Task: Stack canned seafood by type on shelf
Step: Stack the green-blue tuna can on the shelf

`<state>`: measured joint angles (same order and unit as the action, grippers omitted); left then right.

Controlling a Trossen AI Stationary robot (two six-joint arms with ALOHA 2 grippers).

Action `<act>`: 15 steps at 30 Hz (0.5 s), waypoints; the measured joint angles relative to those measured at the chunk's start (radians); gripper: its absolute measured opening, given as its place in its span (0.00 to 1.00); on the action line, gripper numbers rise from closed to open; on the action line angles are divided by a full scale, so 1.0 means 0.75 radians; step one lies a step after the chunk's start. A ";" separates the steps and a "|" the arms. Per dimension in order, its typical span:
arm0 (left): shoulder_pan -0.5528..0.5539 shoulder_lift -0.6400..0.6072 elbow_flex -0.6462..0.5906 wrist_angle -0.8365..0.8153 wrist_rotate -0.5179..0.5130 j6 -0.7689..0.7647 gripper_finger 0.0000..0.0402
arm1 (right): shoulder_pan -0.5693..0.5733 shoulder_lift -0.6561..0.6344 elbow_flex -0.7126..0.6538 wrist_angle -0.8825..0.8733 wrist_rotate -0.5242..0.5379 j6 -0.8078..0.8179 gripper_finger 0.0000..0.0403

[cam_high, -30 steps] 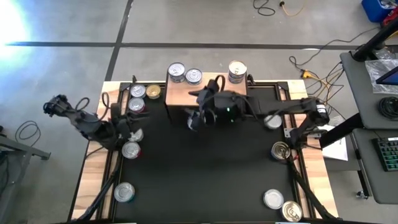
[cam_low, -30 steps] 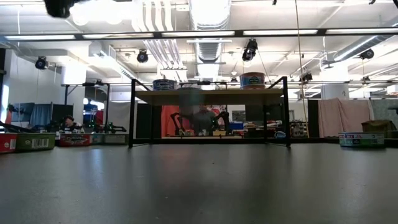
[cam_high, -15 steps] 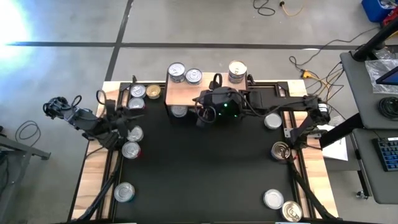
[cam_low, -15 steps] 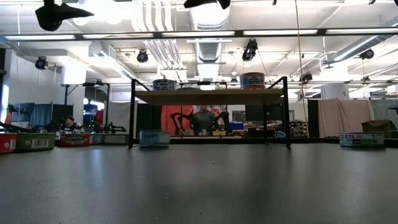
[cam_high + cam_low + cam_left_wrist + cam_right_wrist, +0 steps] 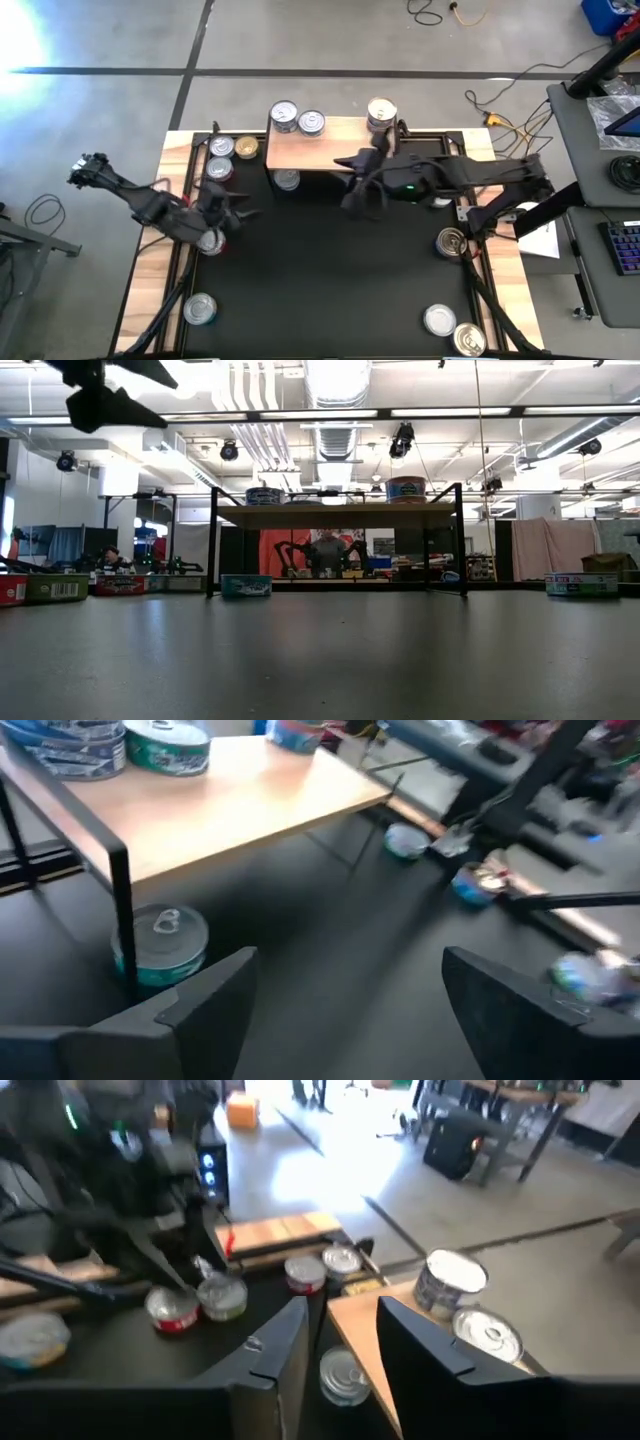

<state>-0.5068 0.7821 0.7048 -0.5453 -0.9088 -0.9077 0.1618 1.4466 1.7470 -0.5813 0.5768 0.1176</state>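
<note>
The shelf (image 5: 320, 146) stands at the far middle of the black mat, with stacked blue-labelled tins (image 5: 284, 115) (image 5: 311, 122) and a green-labelled tin on its left end and a stack (image 5: 380, 113) on its right end. Another tin (image 5: 286, 179) (image 5: 246, 586) rests flat on the mat under the shelf's left end. My right gripper (image 5: 357, 192) (image 5: 343, 1335) hovers high beside the shelf's near edge, its fingers a narrow gap apart with nothing between them. My left gripper (image 5: 236, 206) (image 5: 345, 1010) hangs open over the mat's left part, above a red-labelled tin (image 5: 210, 240).
Loose tins lie along the left side (image 5: 221, 146) (image 5: 246, 147) (image 5: 199, 308) and the right side (image 5: 452, 242) (image 5: 439, 320) (image 5: 468, 340). The mat's middle (image 5: 320, 270) is bare. Black frame rails run along both wooden side strips.
A tin that was at my right gripper's fingers now rests on the mat under the shelf's left end. My right gripper has drawn back from it toward the table's right edge and a little up. My left gripper has sunk and swung toward the mat's middle, rolling as it went.
</note>
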 joint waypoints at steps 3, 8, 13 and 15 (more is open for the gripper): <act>0.000 0.111 -0.001 -0.001 -0.022 -0.063 0.70 | 0.037 -0.049 0.001 0.005 0.012 -0.003 0.22; 0.000 0.289 -0.001 0.004 -0.021 -0.253 0.60 | 0.083 -0.088 0.001 0.008 0.015 -0.004 0.17; 0.031 0.464 -0.001 0.031 -0.040 -0.371 0.48 | 0.094 -0.104 0.001 0.004 0.015 -0.006 0.13; 0.062 0.533 -0.001 0.064 -0.046 -0.402 0.44 | 0.093 -0.105 0.001 -0.002 0.015 -0.007 0.12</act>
<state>-0.4603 1.1822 0.7044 -0.4971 -0.9432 -1.2094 0.2314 1.3682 1.7473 -0.5826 0.5880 0.1123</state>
